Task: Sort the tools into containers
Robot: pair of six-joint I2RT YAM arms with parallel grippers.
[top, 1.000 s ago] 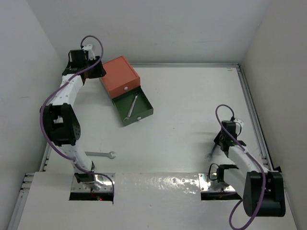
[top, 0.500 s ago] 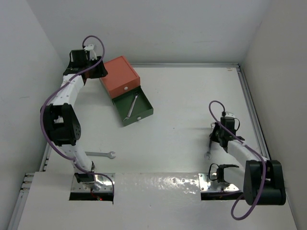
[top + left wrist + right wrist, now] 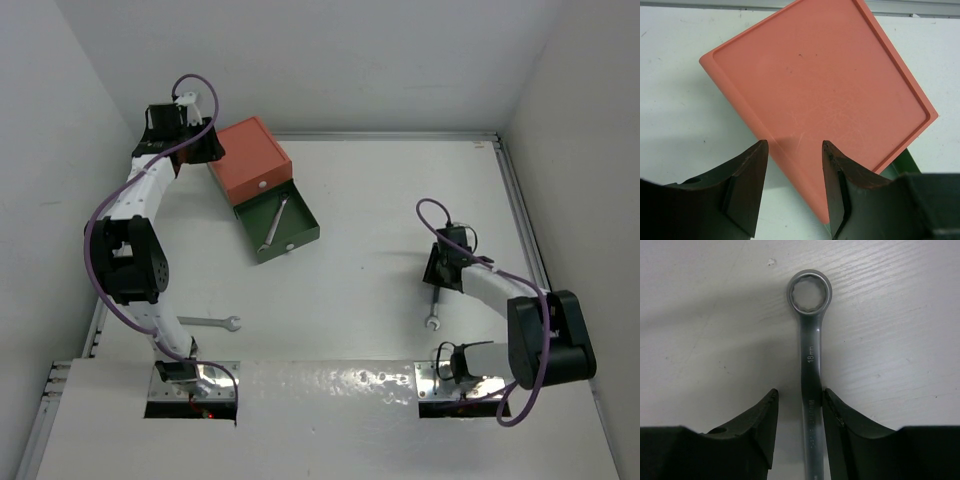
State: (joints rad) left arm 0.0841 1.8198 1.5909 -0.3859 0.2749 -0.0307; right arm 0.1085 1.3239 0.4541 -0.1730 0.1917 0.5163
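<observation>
Loose wrench [image 3: 212,323] flat on table [image 3: 370,200] by left arm's base, right gripper [image 3: 799,392] jaws parted astride ring-end wrench [image 3: 809,340] lying on table, third wrench [image 3: 274,222] inside slid-out green drawer [image 3: 303,233], left gripper [image 3: 794,147] parted, gripping nothing, over orange drawer [image 3: 815,85] top.

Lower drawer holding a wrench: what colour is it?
The lower drawer is dark green, best seen in the top external view.
</observation>
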